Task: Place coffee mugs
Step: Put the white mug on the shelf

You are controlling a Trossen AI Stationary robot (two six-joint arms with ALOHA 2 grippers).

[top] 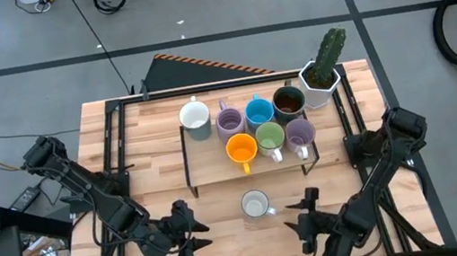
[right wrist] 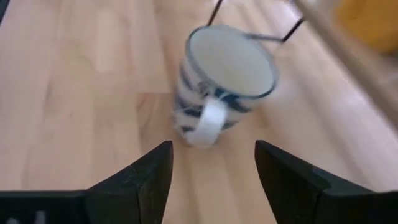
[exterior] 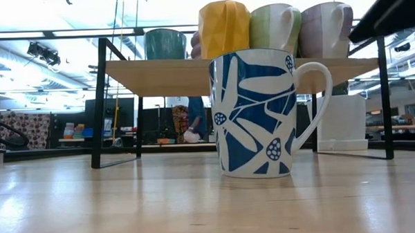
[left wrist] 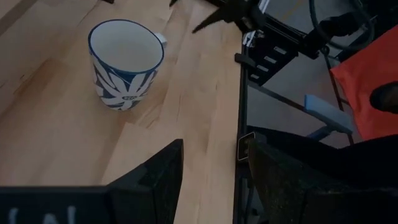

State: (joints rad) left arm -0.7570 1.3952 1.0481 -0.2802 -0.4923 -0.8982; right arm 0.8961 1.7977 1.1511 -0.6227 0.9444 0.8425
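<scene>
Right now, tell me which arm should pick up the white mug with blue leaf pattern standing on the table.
Probably the right. The white mug with blue leaf pattern turns its handle toward the right pincer, which stands open and faces it squarely. The left pincer, also open, sits off to the mug's other side.

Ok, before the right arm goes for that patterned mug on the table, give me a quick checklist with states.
1. Blue-and-white mug upright on the table, in front of the raised shelf: ok.
2. Mug handle turned toward the right pincer: ok.
3. Right pincer open, fingers apart and short of the mug, nothing held: ok.
4. Left pincer open and empty, off to the mug's other side, out of the approach: ok.
5. Free spot on the shelf: seven mugs crowd its back, middle and right; the near-left part looks bare: ok.
6. Whether the handle lines up squarely between the right fingers: cannot tell.
</scene>
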